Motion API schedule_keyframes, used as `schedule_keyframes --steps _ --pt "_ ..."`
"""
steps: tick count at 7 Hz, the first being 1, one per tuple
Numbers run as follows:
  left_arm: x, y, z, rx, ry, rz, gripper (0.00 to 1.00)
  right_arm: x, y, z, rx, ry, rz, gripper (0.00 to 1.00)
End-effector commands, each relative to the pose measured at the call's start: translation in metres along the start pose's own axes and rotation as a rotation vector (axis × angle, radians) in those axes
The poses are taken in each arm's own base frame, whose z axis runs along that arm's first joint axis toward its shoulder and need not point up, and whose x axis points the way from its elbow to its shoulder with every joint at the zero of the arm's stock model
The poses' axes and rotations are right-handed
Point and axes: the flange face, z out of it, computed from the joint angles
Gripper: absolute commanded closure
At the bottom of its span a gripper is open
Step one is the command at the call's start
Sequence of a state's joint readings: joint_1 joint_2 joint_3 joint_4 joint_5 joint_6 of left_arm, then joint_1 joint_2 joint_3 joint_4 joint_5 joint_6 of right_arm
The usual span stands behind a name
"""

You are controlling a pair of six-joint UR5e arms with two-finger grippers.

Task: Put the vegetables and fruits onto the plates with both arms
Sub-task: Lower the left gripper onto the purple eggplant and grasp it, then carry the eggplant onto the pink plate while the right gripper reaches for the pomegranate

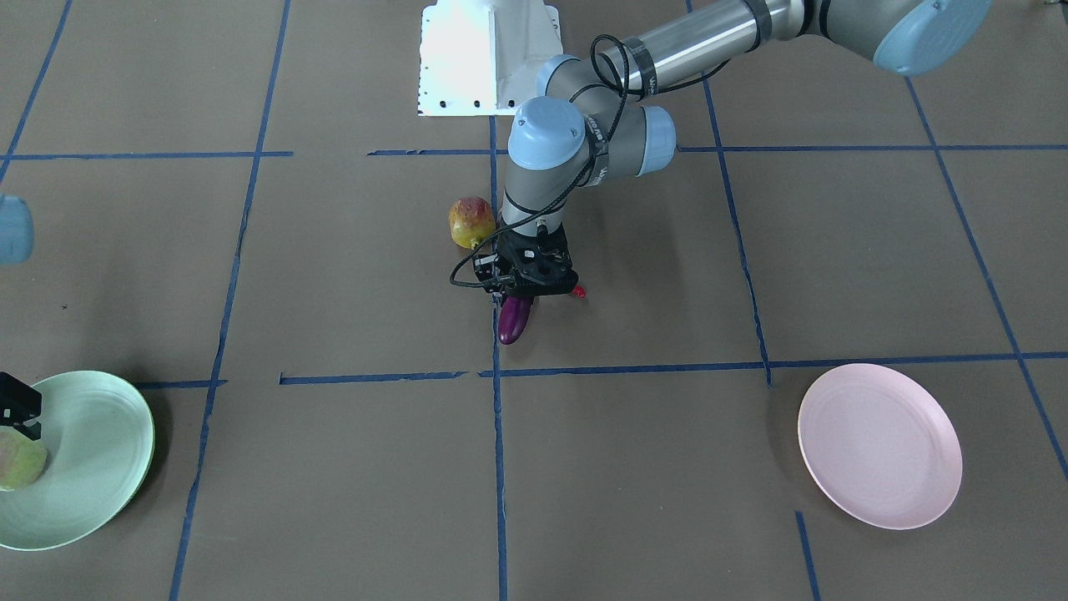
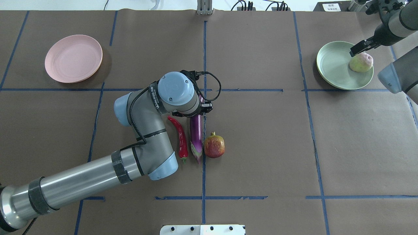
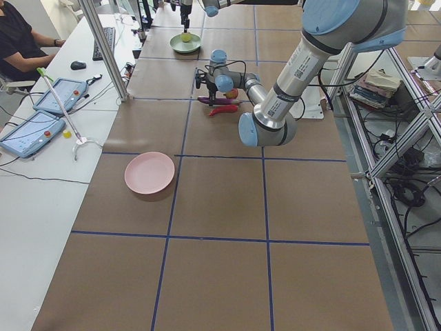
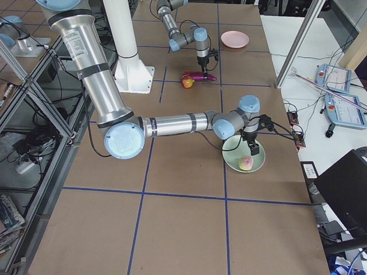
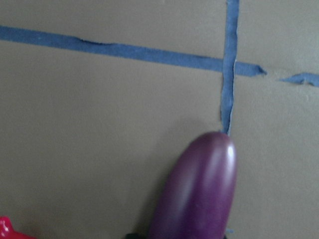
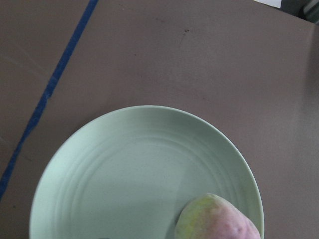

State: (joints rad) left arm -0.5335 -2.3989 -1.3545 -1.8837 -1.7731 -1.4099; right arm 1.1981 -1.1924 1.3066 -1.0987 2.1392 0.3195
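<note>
Centering left tool [image 1: 519,292] on the blunt end of the eggplant [image 2: 196,130], mid-frame on the tabletop [image 2: 261,147] and clear of the adjacent chili [image 2: 180,137], looks key before lifting toward pink plate [image 2: 73,58] upper left; both tools are at least partly open, can't tell how far or whether the left is closing, right tool [image 2: 356,50] hanging over pale fruit [image 2: 361,62] on green plate [image 2: 333,62].

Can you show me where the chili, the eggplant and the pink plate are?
Chili [image 2: 181,137]: overhead view, middle of its red body.
Eggplant [image 2: 196,133]: overhead view, middle of its purple body.
Pink plate [image 2: 73,58]: overhead view, its bare centre.
</note>
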Motion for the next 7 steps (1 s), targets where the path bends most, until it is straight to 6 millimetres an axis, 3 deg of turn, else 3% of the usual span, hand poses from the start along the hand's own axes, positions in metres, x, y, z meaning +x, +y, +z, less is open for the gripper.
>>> schedule_keyframes --steps 1,2,3,4,5,6,7 --pt "-0.011 -0.06 -0.037 0.076 0.033 -0.155 1.0 -0.033 0.007 -0.033 0.015 -0.121 0.132 0.0" --pt "-0.019 -0.092 -0.067 0.122 0.067 -0.231 1.0 -0.061 0.01 -0.053 0.016 -0.197 0.168 0.0" --pt "-0.046 -0.126 -0.081 0.164 0.059 -0.272 1.0 -0.109 0.012 -0.066 0.014 -0.252 0.228 0.0" --pt "-0.099 -0.155 -0.075 0.196 0.012 -0.238 1.0 -0.171 0.021 -0.079 -0.007 -0.312 0.31 0.0" --pt "-0.161 -0.186 -0.071 0.229 -0.055 -0.09 1.0 -0.234 0.036 -0.086 -0.049 -0.366 0.414 0.0" --pt "-0.216 -0.226 -0.073 0.252 -0.135 -0.032 1.0 -0.298 0.055 -0.096 -0.072 -0.406 0.495 0.0" --pt "-0.277 -0.273 -0.059 0.247 -0.241 -0.051 1.0 -0.359 0.083 -0.094 -0.091 -0.426 0.547 0.0"
